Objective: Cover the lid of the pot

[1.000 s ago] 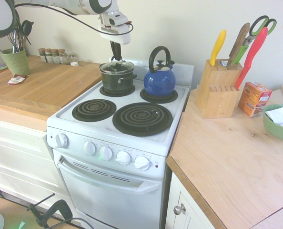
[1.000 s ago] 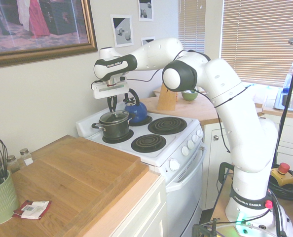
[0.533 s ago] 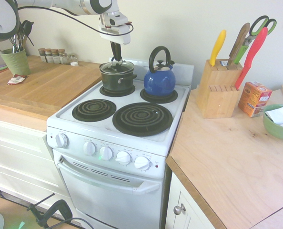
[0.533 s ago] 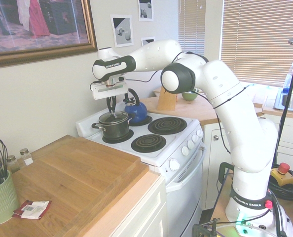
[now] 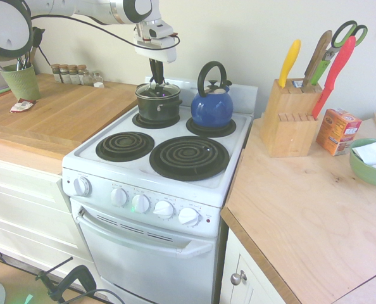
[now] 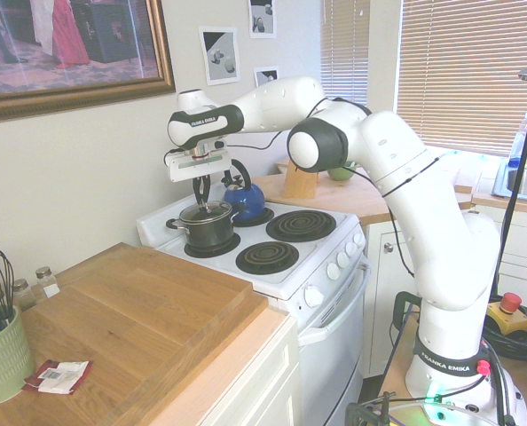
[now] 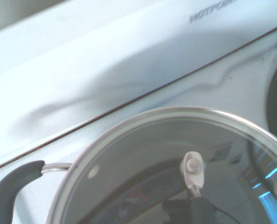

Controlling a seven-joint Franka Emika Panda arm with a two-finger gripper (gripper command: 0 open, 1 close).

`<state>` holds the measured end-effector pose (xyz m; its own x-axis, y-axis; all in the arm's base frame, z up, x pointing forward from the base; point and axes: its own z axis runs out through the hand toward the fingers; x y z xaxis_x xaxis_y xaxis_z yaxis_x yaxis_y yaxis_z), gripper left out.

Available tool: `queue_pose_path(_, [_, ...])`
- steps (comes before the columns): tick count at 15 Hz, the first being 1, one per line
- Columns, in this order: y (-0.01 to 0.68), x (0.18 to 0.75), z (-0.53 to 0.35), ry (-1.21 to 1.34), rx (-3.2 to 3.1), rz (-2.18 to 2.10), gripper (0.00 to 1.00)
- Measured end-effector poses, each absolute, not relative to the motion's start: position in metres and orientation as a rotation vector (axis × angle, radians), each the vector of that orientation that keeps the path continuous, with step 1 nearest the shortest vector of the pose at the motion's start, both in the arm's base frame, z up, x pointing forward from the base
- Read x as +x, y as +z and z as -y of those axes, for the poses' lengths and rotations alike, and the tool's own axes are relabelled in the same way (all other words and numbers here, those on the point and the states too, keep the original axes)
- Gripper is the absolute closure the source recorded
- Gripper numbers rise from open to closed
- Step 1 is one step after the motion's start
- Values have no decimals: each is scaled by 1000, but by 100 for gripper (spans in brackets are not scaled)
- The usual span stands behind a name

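The dark pot stands on the stove's back left burner, also seen as the pot in the second exterior view. The glass lid with its silver rim appears to lie level on the pot's rim. My gripper points straight down over the lid's centre and is shut on the knob. In the second exterior view the gripper is right above the lid. The wrist view shows the lid from close by, with one black pot handle beside it.
A blue kettle sits on the back right burner, close beside the pot. The two front burners are bare. A knife block, an orange box and a green bowl stand on the right counter. Spice jars and a utensil cup stand on the left.
The gripper, still shut on the lid's knob, has shifted slightly right and down. The lid now sits lower and more level on the pot.
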<state>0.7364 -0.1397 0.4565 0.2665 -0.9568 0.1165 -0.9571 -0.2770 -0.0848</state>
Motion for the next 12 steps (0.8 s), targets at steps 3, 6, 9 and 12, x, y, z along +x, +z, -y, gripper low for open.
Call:
queue_pose_path(3, [457, 737, 137, 232, 2503, 1861, 0])
queue_pose_path(6, [458, 737, 133, 237, 2499, 1839, 0])
queue_pose_path(9, [459, 737, 129, 240, 2499, 1823, 0])
queue_pose_path(12, [458, 737, 121, 222, 2496, 1801, 0])
